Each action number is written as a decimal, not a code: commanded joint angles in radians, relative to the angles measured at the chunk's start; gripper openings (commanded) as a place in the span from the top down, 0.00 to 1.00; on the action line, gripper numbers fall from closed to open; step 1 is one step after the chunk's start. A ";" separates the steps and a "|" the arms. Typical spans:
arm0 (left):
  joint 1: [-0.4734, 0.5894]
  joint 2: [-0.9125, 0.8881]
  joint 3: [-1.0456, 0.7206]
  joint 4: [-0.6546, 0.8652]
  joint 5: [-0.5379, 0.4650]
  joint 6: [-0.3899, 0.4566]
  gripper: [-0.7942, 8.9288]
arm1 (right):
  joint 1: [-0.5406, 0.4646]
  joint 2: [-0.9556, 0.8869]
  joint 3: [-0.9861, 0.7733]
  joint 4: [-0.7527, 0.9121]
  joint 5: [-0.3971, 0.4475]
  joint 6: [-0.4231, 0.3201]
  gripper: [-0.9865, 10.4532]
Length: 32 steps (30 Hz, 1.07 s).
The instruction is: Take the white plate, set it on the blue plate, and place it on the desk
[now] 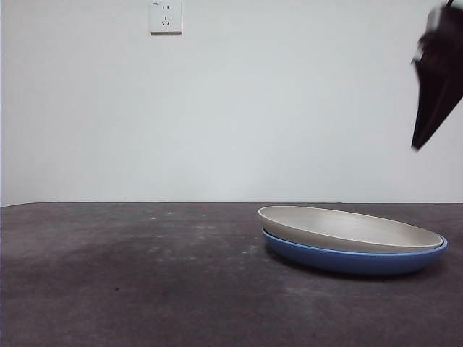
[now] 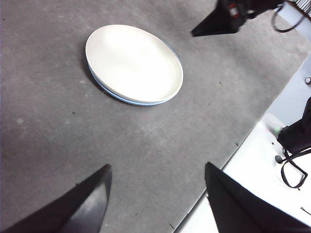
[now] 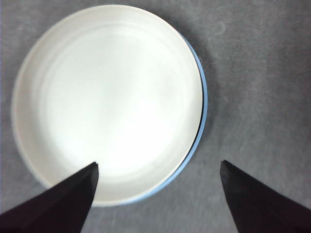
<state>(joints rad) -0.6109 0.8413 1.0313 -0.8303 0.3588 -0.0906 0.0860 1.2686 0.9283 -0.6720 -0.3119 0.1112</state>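
I see the white plate (image 3: 107, 104) nested on the blue plate (image 1: 354, 258): stiff, smooth, probably slippery. My right gripper (image 3: 158, 182) hovers open and empty above; I'd pinch the raised rim.

White plate (image 2: 133, 63) atop blue plate (image 2: 127, 99) (desk (image 2: 58, 145)).

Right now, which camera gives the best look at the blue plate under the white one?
The front view: it shows the blue plate side-on as a full band beneath the tilted white plate. The left wrist view shows only a thin blue edge, and the right wrist view a narrow blue crescent beside the white plate.
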 commanded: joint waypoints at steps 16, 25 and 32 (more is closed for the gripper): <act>-0.005 0.004 0.009 0.008 0.005 0.002 0.60 | 0.003 0.335 0.004 0.206 -0.001 0.008 0.64; -0.005 0.004 0.009 0.008 0.005 -0.005 0.60 | 0.003 0.359 0.004 0.230 0.062 0.016 0.77; -0.005 0.004 0.009 0.008 0.005 -0.007 0.60 | 0.002 0.359 0.004 0.230 0.085 0.017 0.89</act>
<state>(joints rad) -0.6109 0.8413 1.0313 -0.8330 0.3588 -0.0944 0.0849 1.6070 0.9279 -0.4507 -0.2317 0.1139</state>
